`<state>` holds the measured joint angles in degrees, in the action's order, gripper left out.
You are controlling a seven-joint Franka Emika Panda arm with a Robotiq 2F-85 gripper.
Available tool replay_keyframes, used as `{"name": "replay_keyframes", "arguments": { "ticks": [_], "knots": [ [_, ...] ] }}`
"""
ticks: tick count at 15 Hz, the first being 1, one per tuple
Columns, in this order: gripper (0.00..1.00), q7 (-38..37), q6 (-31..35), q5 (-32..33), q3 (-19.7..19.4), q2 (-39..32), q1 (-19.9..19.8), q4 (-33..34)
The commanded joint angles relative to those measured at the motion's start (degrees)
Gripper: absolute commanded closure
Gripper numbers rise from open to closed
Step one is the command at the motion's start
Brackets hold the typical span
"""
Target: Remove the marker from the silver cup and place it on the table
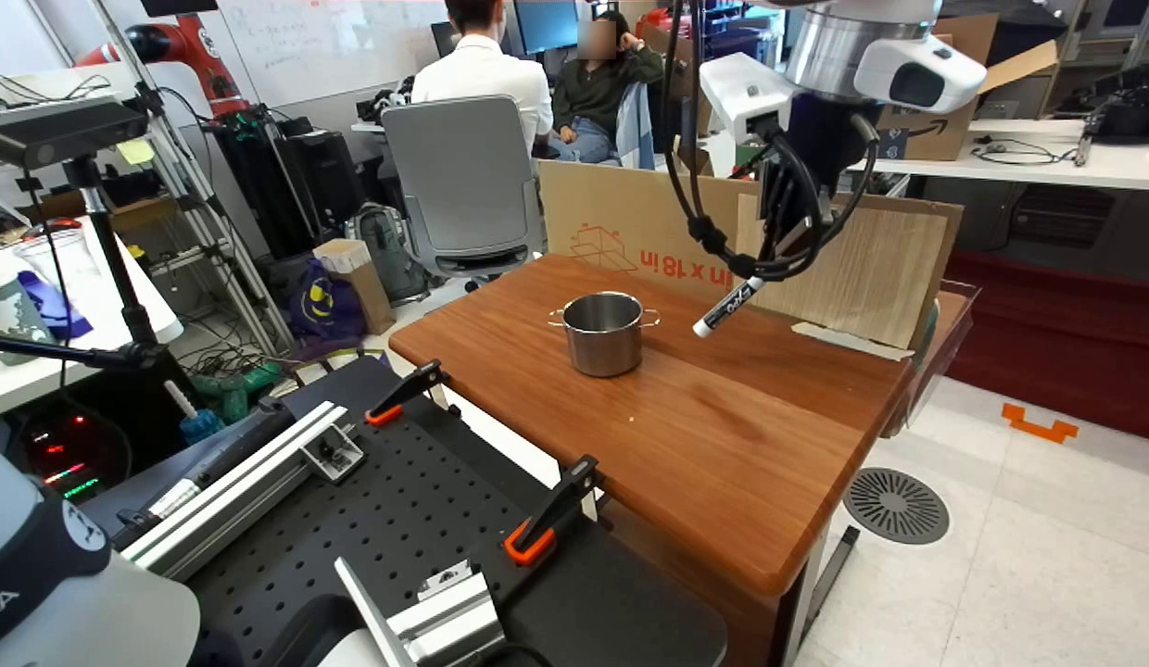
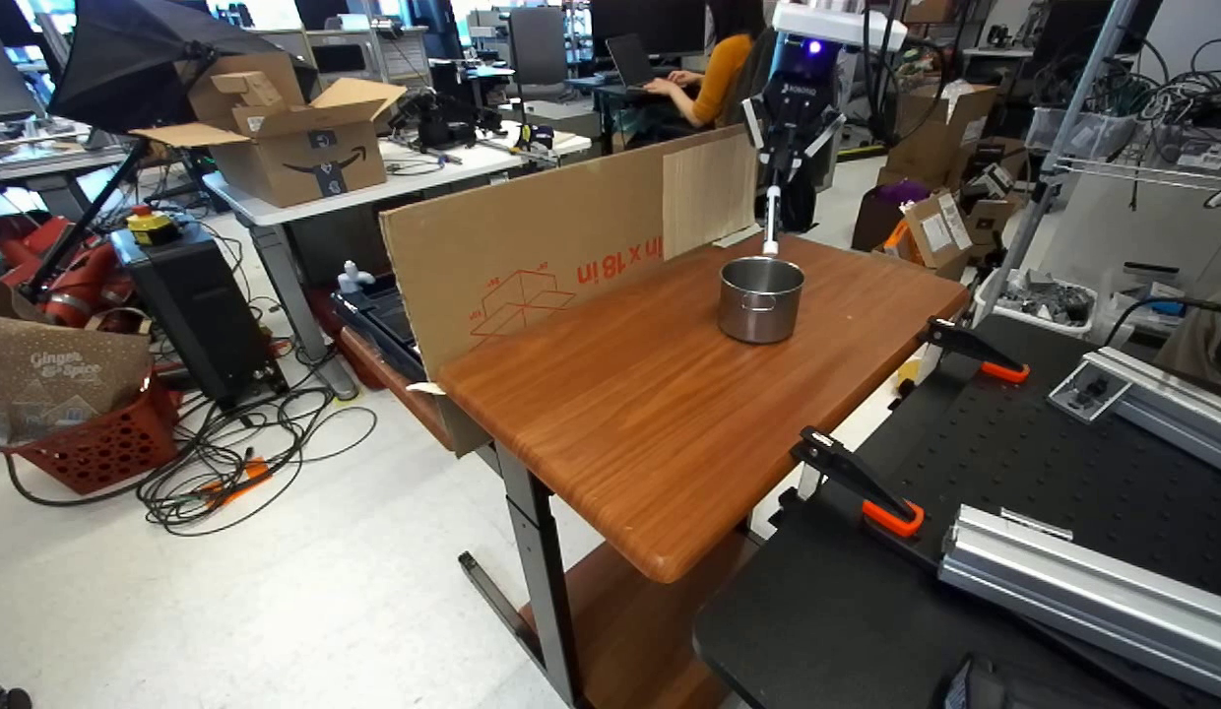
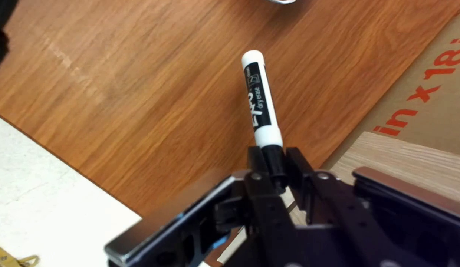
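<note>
The marker (image 1: 728,308) is white with a black label and a black cap. My gripper (image 3: 273,159) is shut on the cap end of the marker (image 3: 260,98). The marker slants down out of the fingers with its white end lowest, in the air above the table (image 1: 723,445). In an exterior view the gripper (image 2: 774,175) and marker (image 2: 771,222) show beyond the silver cup (image 2: 758,310). The silver cup (image 1: 605,345) stands upright on the table, apart from the marker and to one side of it. Only its rim edge (image 3: 283,1) shows at the top of the wrist view. The cup's inside is mostly hidden.
A cardboard sheet (image 1: 630,208) with a lighter panel (image 1: 843,269) stands upright along the table's far edge, close behind the gripper. Black clamps (image 1: 561,505) grip the edge of a black perforated board (image 1: 389,528) beside the table. Cables hang around the wrist.
</note>
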<state>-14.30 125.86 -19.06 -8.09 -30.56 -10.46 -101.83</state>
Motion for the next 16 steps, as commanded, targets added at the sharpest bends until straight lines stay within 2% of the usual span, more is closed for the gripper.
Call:
{"name": "replay_keyframes", "arguments": {
  "ticks": [1,12,16],
  "knots": [
    [0.95,0.7,-1.4,-2.0,1.7,-5.0,-1.5,5.3],
    [0.95,-2.7,-1.8,-0.5,1.8,-17.7,-0.8,13.9],
    [0.95,-4.2,-2.9,-0.4,1.7,-19.4,-0.7,16.0]
  ]
}}
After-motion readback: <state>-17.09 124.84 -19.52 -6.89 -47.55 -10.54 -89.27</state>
